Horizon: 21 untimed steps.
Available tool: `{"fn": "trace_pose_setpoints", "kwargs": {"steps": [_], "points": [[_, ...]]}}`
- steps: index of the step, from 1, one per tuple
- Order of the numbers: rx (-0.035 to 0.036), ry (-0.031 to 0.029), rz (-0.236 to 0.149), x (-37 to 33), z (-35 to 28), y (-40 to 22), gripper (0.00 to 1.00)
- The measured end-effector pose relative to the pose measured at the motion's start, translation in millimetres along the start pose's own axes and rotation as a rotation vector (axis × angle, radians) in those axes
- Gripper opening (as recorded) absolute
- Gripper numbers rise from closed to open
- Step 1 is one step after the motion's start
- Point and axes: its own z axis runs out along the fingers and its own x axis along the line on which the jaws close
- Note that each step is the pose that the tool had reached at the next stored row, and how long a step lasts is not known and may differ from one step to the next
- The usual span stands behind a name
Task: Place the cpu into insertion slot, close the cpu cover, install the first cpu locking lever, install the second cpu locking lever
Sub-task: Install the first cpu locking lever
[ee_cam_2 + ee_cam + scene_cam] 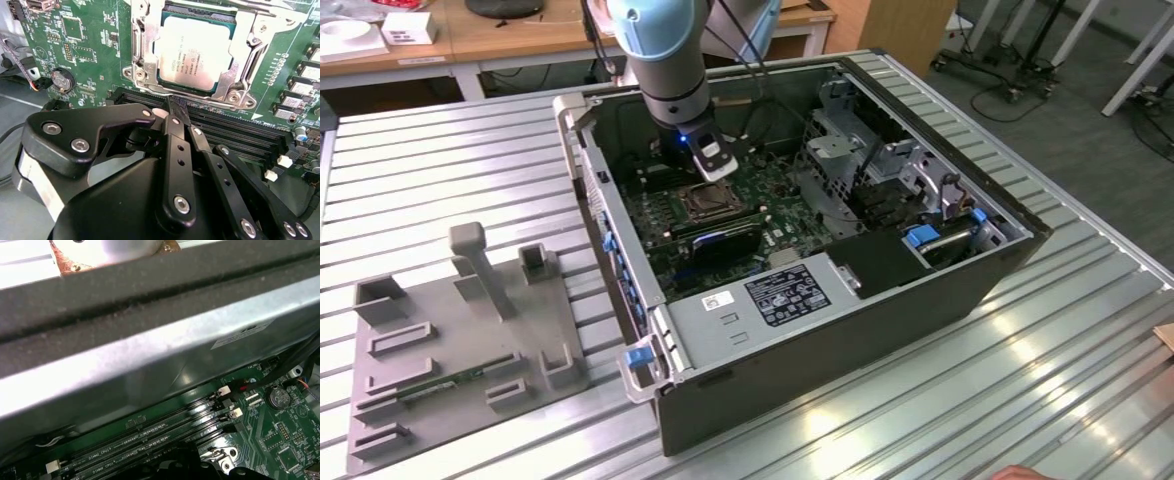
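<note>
Black fingers (175, 145) of the gripper (174, 106) are pinched narrow and empty, just beside the memory slots (235, 135). Farther off, the cpu (195, 52), its face printed, lies in the insertion slot (200, 9), with the cpu cover (245, 35) flat around it.

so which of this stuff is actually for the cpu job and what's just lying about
For the job:
cpu
cpu cover
gripper

Just lying about:
memory slots
coin cell battery
grey fixture tray
</note>
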Motion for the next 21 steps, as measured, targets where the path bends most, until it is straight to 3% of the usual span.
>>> {"fn": "trace_pose_setpoints", "kwargs": {"steps": [21], "points": [[-0.0016,0.0006,0.001,-1.4,-0.7,-2.9,0.10]]}}
